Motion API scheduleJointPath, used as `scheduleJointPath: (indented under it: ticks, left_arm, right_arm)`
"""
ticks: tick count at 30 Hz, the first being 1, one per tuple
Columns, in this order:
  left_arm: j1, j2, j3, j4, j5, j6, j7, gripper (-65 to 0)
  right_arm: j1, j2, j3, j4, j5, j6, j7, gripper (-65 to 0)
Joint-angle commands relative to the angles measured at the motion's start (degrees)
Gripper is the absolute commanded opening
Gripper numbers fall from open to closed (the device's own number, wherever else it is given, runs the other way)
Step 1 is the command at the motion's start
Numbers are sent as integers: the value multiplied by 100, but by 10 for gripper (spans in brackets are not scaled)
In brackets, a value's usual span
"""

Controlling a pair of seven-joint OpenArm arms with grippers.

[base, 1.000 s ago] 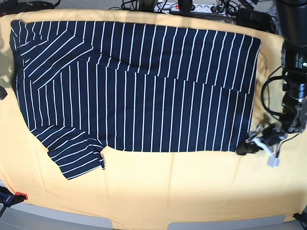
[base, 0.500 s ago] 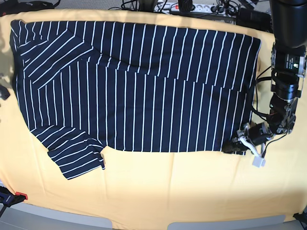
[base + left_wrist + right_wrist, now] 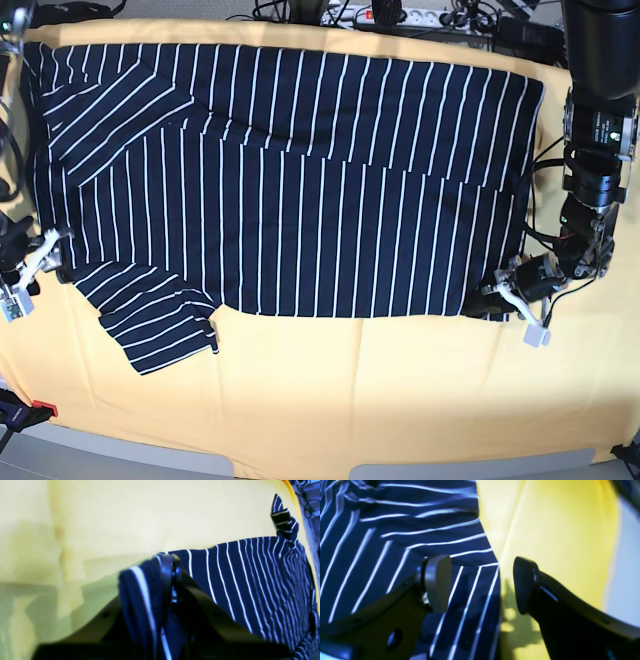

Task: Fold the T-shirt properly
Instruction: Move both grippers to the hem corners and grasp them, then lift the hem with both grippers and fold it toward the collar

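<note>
The T-shirt [image 3: 290, 190], dark navy with thin white stripes, lies on the yellow cloth, its back side already folded over toward the front, with one sleeve at the front left [image 3: 160, 325]. My left gripper [image 3: 492, 298] is at the shirt's front right hem corner. In the left wrist view the left gripper [image 3: 172, 567] is shut on a pinched fold of the T-shirt [image 3: 250, 580]. My right gripper [image 3: 42, 262] is at the shirt's left edge. In the right wrist view the right gripper [image 3: 480, 585] is open, with the edge of the T-shirt [image 3: 395, 542] between its fingers.
The yellow cloth [image 3: 350, 400] covers the table to its grey front edge [image 3: 290, 468]. A power strip and cables [image 3: 390, 14] lie behind the shirt. A red clamp [image 3: 40, 408] sits at the front left corner.
My left gripper has moved left onto the shirt's hem corner and shut on it. My right gripper has come into the base view at the shirt's left edge.
</note>
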Motion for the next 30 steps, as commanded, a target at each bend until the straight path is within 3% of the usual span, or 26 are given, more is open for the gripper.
scheduleJointPath:
  ticks: [1,8,11,13,18,23,26,30]
  left_arm:
    - [-125,-59,-11,44,74,-10,74,-650]
    - [-109,-57,-11,44,72,-10,151,-650]
    - [-109,-57,-11,44,72,-10,151,-650]
    - [-109,-57,-11,44,68,-10,149,-650]
    - [-107,-59,-11,44,28,-10,149,-650]
    - [-111,-55,-11,44,26,-10,149,-650]
    - [-116,-59,-11,44,28,-10,146,-650]
    - [-162,-66,-11,44,28,-10,125,-650]
  right_arm:
    - [334,42,55,-269,46,17,125,-243]
    - [1611,-223,55,-3053,94,551,361,-243]
    - [1908,-192,55,-3794,-166,361,675,-243]
    - [1943,-195,55,-3926,-302,166,765,-243]
    - [1934,-240,55,-3926,-184,136,667,-242]
    - [1932,-387,55,-3926,509,667,210,-262]
    - [1945,-398,52,-3926,586,859,199,-378]
    - [2024,-345,55,-3921,579,890,435,-650]
